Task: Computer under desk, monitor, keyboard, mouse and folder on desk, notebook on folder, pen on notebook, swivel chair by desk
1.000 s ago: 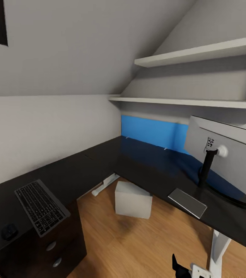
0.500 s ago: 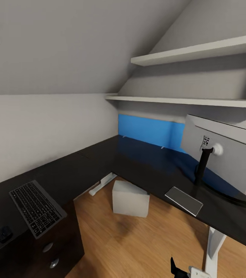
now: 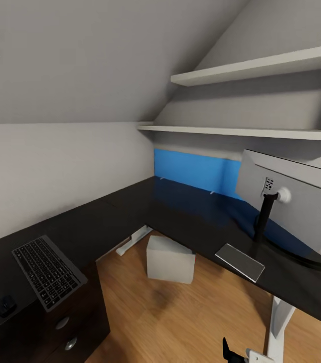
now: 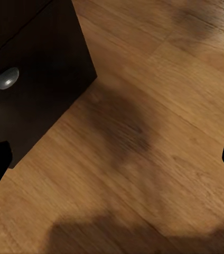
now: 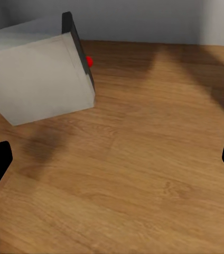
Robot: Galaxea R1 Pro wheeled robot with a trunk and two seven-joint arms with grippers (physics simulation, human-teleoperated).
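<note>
Both claws hang spread wide over wood-plank floor: your left claw (image 4: 112, 159) near the black drawer unit (image 4: 27, 69), your right claw (image 5: 112, 159) near the boxy grey computer (image 5: 35, 74). On the glossy black table (image 3: 130, 212), keyboard (image 3: 48, 271) at 8 o'clock, mouse (image 3: 5, 305) beside it, monitor (image 3: 294, 204) at 3. Nothing shifted since 0.5 s ago.

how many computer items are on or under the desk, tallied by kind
monitor: 1
keyboard: 1
mouse: 1
computer: 1, on the floor under the desk
total: 4
</note>
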